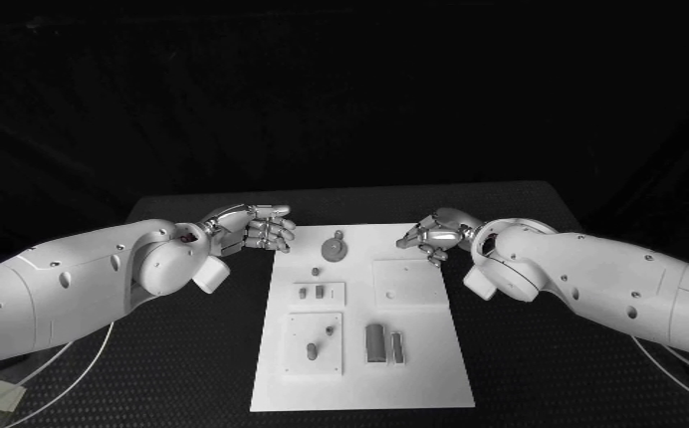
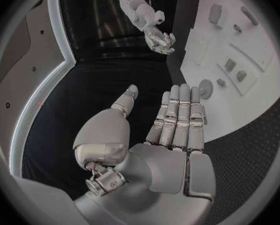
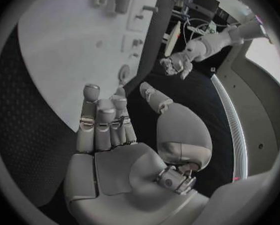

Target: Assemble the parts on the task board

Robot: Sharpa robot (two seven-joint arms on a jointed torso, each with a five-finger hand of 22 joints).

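The white task board (image 1: 431, 368) lies in the middle of the black table. Near its far edge lies a round grey disc part (image 1: 335, 247), also seen as the disc (image 2: 205, 88) and the disc (image 3: 124, 74). Two small grey pieces (image 1: 311, 293) stand in a raised square plate, and two upright grey blocks (image 1: 382, 343) stand nearer me. My left hand (image 1: 259, 227) hovers at the board's far left corner, its fingers (image 2: 177, 120) straight and empty. My right hand (image 1: 438, 234) hovers over the far right corner, its fingers (image 3: 102, 127) apart, holding nothing.
A blank raised plate (image 1: 409, 282) sits on the board's right half. Another plate (image 1: 314, 341) with small pieces sits at the near left. A white cable (image 1: 80, 368) runs along the table's left side. Black table surface (image 1: 546, 378) flanks the board.
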